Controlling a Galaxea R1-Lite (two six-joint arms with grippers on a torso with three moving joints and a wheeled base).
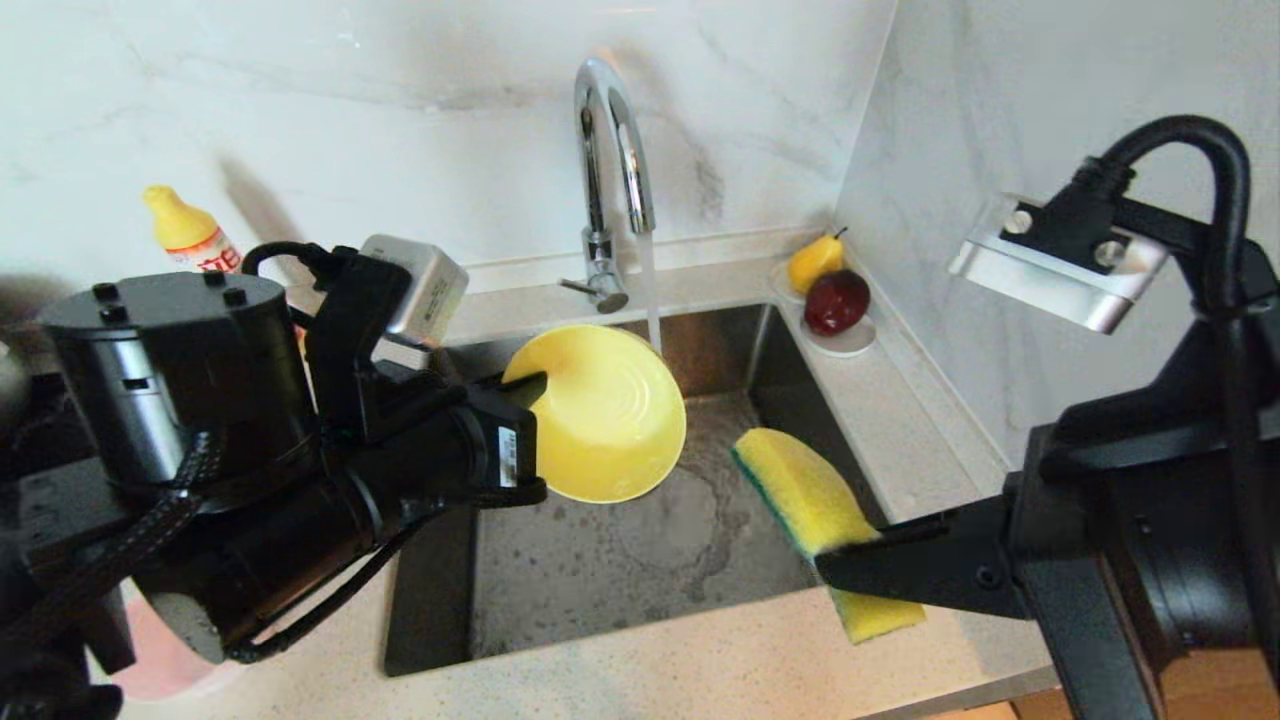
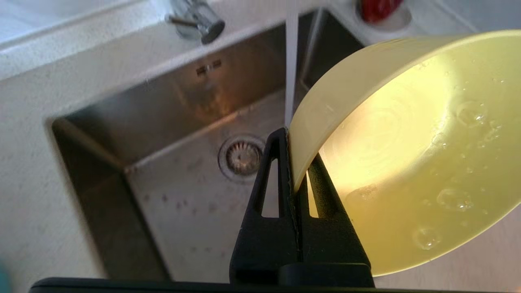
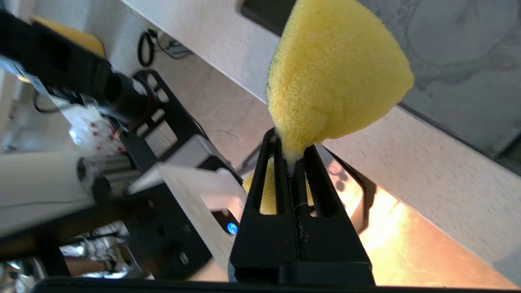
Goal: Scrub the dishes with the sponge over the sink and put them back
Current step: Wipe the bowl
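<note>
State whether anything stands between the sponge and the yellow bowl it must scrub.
Nothing visible does: over the sink, only open air separates the sponge in the right claw from the yellow bowl in the left claw.

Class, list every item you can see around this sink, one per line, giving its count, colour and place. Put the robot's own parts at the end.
yellow bowl: one, yellow, held tilted over the sink
sponge: one, yellow with green layer, held over the sink's right edge
sink: one, steel, centre of the counter
tap: one, chrome, behind the sink, water running
saucers: two, white, back right corner
pear: one, yellow, on one saucer
red fruit: one, dark red, on the other saucer
bottle: one, yellow, back left
left gripper: black, clamped on the bowl's rim
right gripper: black, clamped on the sponge
</note>
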